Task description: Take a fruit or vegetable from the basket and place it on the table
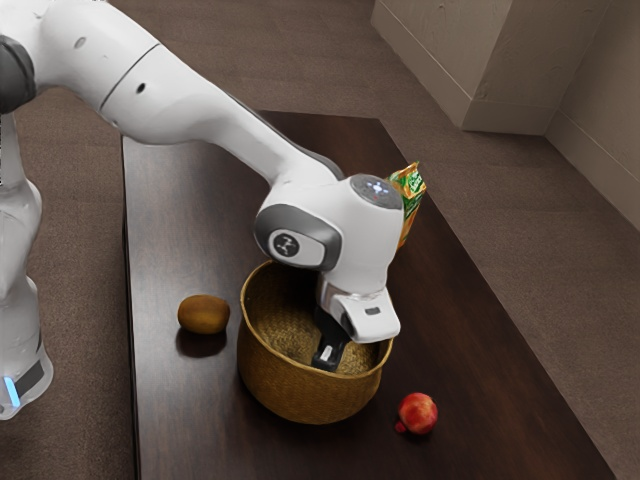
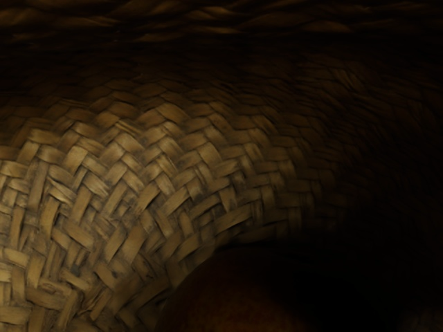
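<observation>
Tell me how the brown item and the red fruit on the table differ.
The brown item is an elongated oval; the red fruit is nearly round. The brown item looks larger than the red fruit. The red fruit has a small stub; the brown item shows none. Both rest on the table, outside the basket.

The basket [image 1: 300,392] walls in the claw [image 1: 327,357] all round; passage lies upward through its open top
</observation>
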You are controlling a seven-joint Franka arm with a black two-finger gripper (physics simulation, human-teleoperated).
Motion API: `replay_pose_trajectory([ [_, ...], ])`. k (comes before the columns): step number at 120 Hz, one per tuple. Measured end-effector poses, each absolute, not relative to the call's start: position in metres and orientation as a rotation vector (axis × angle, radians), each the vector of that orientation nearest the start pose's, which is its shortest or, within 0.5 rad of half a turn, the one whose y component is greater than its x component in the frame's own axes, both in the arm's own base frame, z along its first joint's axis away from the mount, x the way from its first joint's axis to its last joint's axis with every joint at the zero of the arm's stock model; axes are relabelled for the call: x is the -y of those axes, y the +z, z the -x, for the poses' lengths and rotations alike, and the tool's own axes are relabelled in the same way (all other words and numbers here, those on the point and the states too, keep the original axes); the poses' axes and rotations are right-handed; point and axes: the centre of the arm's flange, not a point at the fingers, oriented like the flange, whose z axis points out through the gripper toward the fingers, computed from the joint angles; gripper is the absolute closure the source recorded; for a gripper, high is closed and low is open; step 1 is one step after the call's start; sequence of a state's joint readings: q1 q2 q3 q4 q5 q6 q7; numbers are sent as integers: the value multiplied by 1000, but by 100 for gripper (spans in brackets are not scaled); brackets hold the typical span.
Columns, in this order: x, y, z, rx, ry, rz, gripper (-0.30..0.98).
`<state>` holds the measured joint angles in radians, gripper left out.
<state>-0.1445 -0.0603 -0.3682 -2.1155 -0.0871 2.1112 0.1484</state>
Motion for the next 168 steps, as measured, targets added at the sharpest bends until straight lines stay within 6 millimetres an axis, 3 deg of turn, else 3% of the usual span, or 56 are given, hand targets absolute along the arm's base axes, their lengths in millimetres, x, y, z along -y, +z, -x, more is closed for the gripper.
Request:
replay_pose_trajectory([
  [24, 267, 428, -470, -961, -36, 3065, 1],
  [39, 271, 429, -468, -954, -42, 3069, 25],
  [51, 272, 431, -466, -948, -51, 3068, 32],
  [62, 270, 455, -460, -935, -117, 3059, 35],
  [74, 258, 504, -446, -900, -227, 3042, 36],
  [87, 213, 556, -443, -775, -307, 3062, 36],
  [99, 137, 594, -449, -578, -325, 3115, 36],
  [111, 43, 600, -458, -344, -271, 3157, 35],
  [121, -10, 590, -460, -214, -203, 3172, 36],
  [147, -70, 571, -458, -72, -102, 3188, 36],
  [159, -78, 565, -459, -59, -73, 3189, 35],
  [168, -77, 563, -460, -67, -65, 3191, 20],
])
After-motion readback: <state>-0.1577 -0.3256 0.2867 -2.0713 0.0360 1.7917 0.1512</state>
